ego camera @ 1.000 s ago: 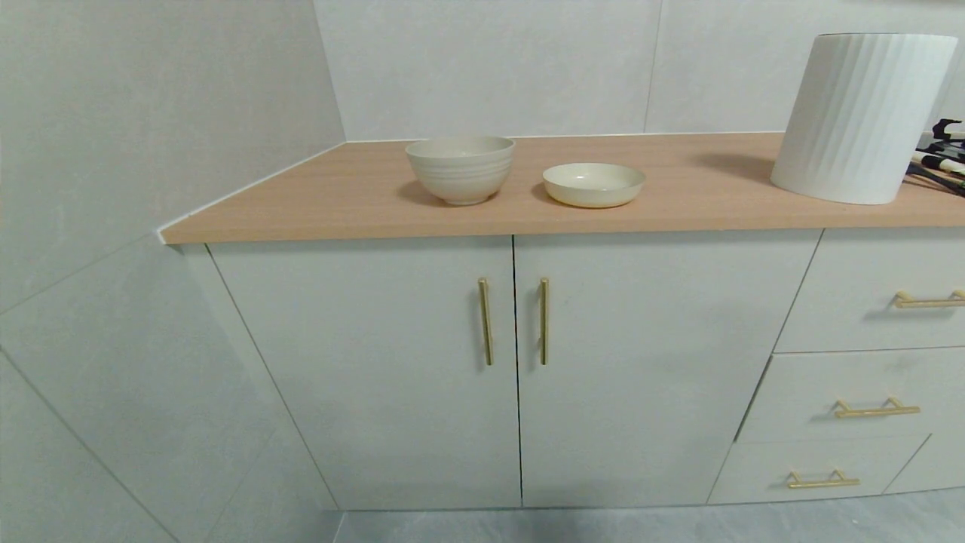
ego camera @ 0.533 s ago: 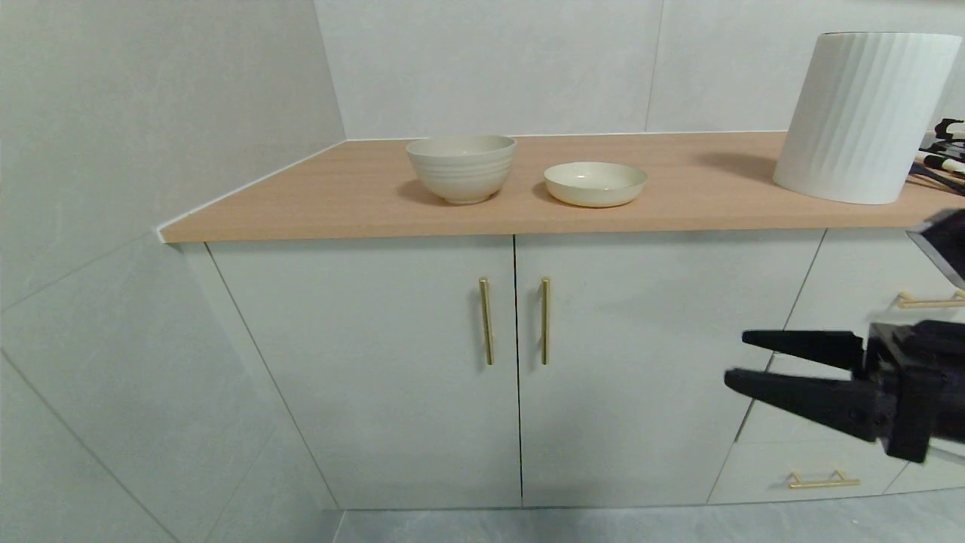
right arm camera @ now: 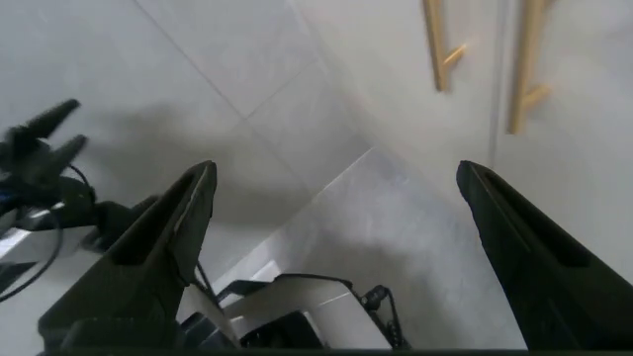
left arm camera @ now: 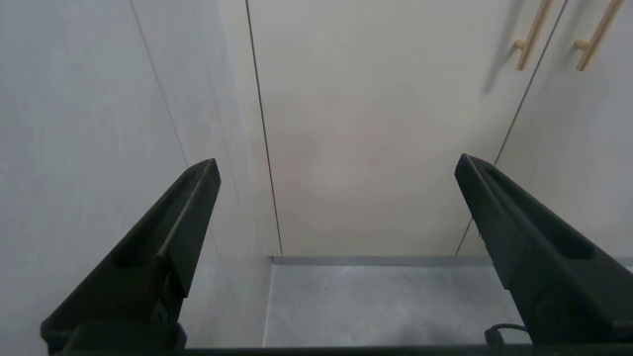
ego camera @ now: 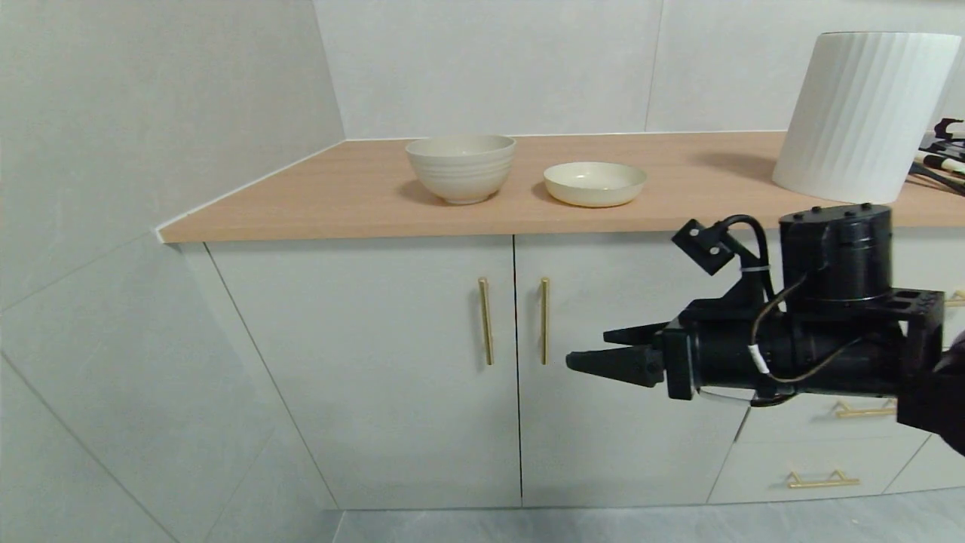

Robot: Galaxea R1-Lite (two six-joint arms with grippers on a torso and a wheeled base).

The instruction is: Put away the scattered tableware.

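Wood-grain laminate tops the long desk [ego camera: 678, 202], and both pieces of tableware sit on it, upright. The deep ribbed beige ceramic bowl [ego camera: 461, 167] stands near the corner. The shallow round cream dish [ego camera: 595, 183] lies just beside it on the robot's right, with a gap between them. Farther right on the desk stands a tall white ribbed cylindrical container [ego camera: 867, 113], with dark utensils [ego camera: 942, 154] beyond it.

Below the desk are 2 pale cabinet doors [ego camera: 362, 362], closed. They carry a left brass bar handle [ego camera: 486, 320] and a right brass bar handle [ego camera: 543, 320]. A stack of pale drawers [ego camera: 852, 294] sits to their right.

The right pincer [ego camera: 595, 348] hovers in front of the right door, under the desk edge and level with the handles. It points toward them without touching, and the right wrist view shows its fingers [right arm camera: 158, 247] spread wide. The left pincer [left arm camera: 336, 166] is low, spread apart, and faces the foot of a cabinet door and the grey floor [left arm camera: 376, 307].
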